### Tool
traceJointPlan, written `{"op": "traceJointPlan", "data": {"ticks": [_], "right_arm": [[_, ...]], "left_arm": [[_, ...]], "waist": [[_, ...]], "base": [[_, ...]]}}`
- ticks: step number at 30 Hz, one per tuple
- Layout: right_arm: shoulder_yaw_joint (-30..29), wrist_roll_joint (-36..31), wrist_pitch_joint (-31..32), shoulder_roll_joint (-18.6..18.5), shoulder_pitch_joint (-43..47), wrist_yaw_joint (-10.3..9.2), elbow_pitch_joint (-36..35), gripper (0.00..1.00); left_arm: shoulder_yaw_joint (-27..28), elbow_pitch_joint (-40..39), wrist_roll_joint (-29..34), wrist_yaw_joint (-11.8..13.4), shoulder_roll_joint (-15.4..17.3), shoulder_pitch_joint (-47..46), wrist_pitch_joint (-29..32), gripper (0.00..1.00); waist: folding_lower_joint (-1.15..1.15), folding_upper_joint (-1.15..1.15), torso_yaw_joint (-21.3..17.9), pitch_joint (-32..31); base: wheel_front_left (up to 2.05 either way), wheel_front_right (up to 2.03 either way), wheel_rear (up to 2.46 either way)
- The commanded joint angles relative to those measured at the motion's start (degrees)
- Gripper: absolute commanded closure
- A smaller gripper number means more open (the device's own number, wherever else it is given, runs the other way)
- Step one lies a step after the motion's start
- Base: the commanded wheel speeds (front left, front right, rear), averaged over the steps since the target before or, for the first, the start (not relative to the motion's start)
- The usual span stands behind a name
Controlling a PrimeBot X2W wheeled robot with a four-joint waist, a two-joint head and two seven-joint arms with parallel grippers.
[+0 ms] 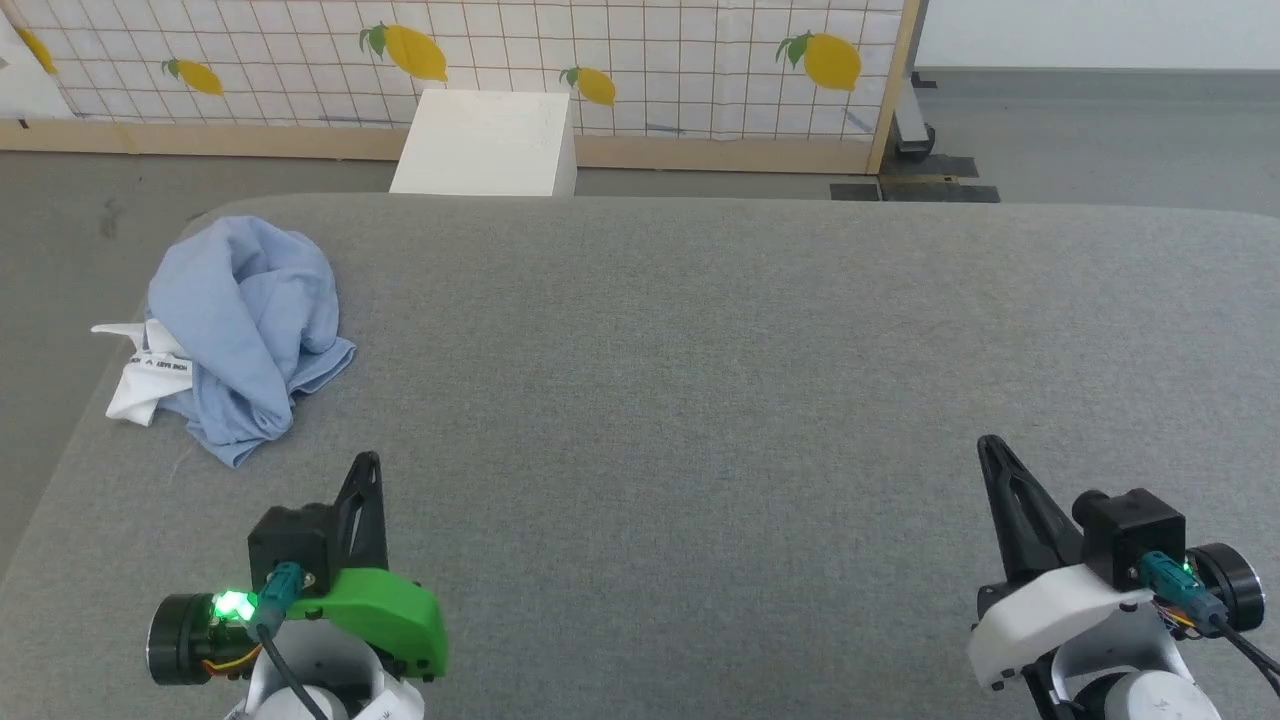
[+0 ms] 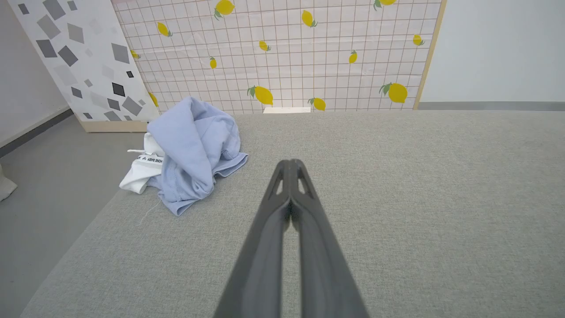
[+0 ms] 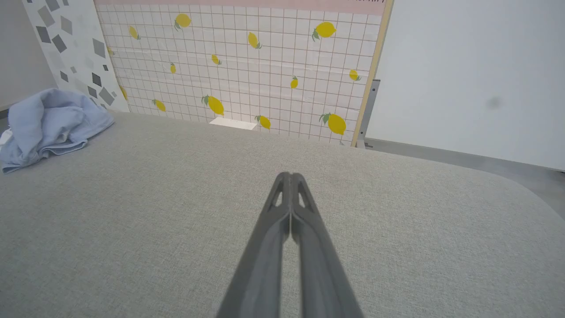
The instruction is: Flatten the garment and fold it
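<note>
The garment (image 1: 245, 330) is a light blue shirt lying in a crumpled heap at the far left of the grey table (image 1: 700, 400), its white collar part with a label hanging over the left edge. The left wrist view has the garment (image 2: 194, 150) ahead and to the left, and in the right wrist view the garment (image 3: 48, 123) lies far off at the left. My left gripper (image 1: 368, 462) hovers near the front left, shut and empty, a short way in front of the heap. Shut and empty too, my right gripper (image 1: 988, 445) is at the front right, far from the cloth.
A white box (image 1: 487, 143) stands on the floor just behind the table's far edge. A lemon-patterned grid screen (image 1: 600, 60) closes off the back. Grey floor (image 1: 60, 240) lies past the table's left edge.
</note>
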Motion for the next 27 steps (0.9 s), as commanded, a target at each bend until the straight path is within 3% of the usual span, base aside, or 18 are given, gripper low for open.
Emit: {"op": "traceJointPlan", "data": {"ticks": [1, 27], "right_arm": [[0.05, -0.36, 0.16, 0.12, -0.37, -0.1, -0.29, 1.0], [0.05, -0.36, 0.16, 0.12, -0.37, -0.1, -0.29, 1.0]], "left_arm": [[0.14, -0.14, 0.74, -0.06, -0.26, 0.65, 0.07, 1.0], [0.14, -0.14, 0.74, -0.06, -0.26, 0.65, 0.07, 1.0]], "waist": [[0.0, 0.0, 0.0, 0.0], [0.0, 0.0, 0.0, 0.0]], "base": [[0.0, 0.0, 0.0], [0.0, 0.0, 0.0]]}}
